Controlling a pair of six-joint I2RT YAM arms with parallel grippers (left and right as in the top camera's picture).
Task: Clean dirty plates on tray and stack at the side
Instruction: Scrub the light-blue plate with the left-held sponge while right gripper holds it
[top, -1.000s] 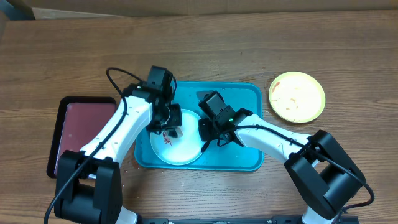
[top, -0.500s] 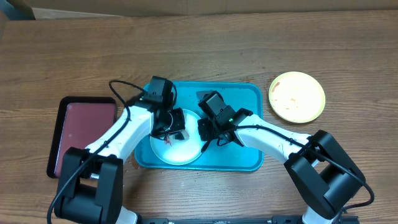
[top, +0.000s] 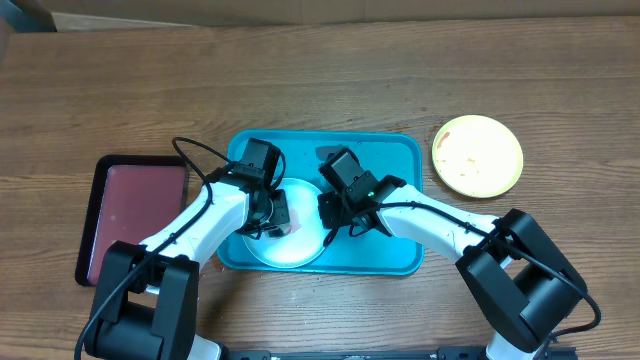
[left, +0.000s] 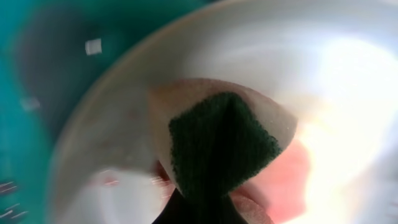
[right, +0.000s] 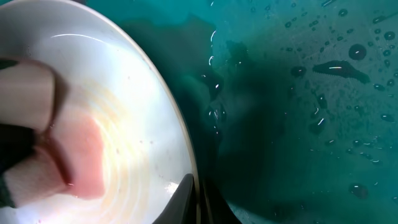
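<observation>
Scrubbing now: my left end effector (top: 276, 212), clamped on the sponge (left: 224, 143), has lowered onto the white plate (top: 290, 252) lying in the tray. My right end effector (right: 196, 198) pinches its rim. The yellow-green plate (top: 477, 154) sits aside on the tabletop (top: 400, 60).

Glossy plate (right: 124, 81), wet plastic tray (right: 298, 155), coarse green sponge (left: 224, 140), wood-grain table (top: 320, 80)

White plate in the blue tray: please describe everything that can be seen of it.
The white plate is round, shallow and glossy. It lies flat in the left part of the blue tray. Faint pinkish rings stain its surface. The left end effector presses a sponge, pink with a green face, onto it, and the right end effector pinches its right rim.
</observation>
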